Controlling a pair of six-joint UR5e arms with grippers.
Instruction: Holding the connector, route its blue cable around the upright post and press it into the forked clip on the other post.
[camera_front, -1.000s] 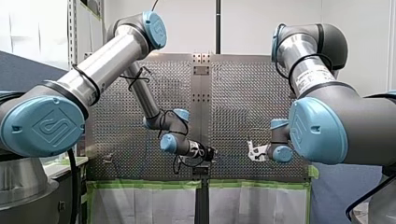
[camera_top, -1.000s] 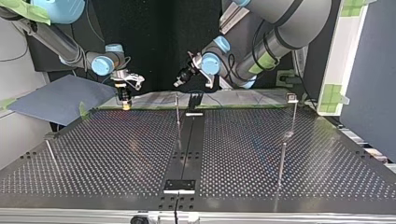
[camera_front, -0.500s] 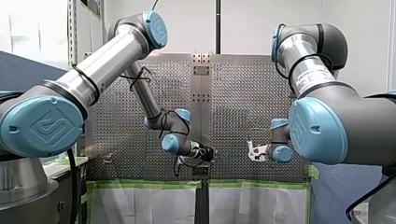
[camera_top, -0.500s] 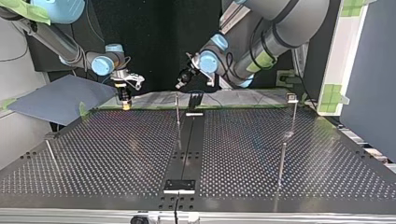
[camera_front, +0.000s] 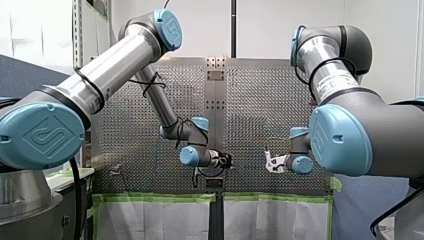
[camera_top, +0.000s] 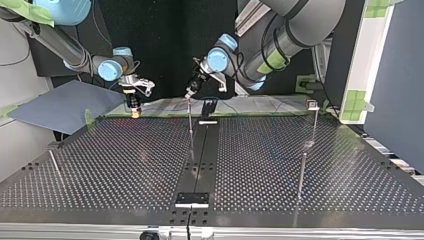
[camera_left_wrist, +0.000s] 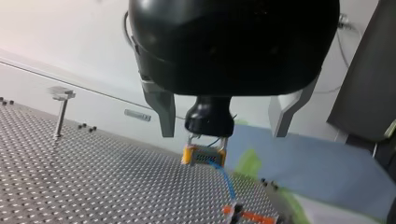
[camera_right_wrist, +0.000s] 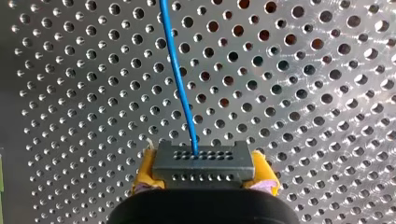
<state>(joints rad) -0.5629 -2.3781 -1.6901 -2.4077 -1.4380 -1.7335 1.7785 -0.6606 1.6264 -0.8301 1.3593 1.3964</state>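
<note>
- Presently my right claw (camera_top: 134, 112) is clenched on the grey connector (camera_right_wrist: 204, 161), with a yellow pad (camera_right_wrist: 144, 171) on each side of it. It holds the connector just above the counter (camera_top: 125, 165), at the far left of the top view.
- From the connector the blue cable (camera_right_wrist: 180, 84) runs straight ahead over the perforated plate. In the left wrist view it drops to an orange fitting (camera_left_wrist: 243, 215) low on the counter. I see it wrapped round nothing.
- My left claw (camera_left_wrist: 222, 135) is released, its metal fingers (camera_left_wrist: 163, 114) spread wide and empty, facing the connector. In the top view it hangs close by the tip of the thin upright post (camera_top: 190, 120) in the middle.
- I judge the routing step has barely begun: the connector is in hand, but the cable is not yet round the post nor in any clip.
- Well to the right in the top view stands a post with a small head (camera_top: 314, 112). It is likely the forked clip, though it is too small to be sure.
- The next move calls for carrying the connector round the middle post with the cable kept low against it, then across to that right-hand post. My left claw sits near the route and must not snag the cable.
</note>
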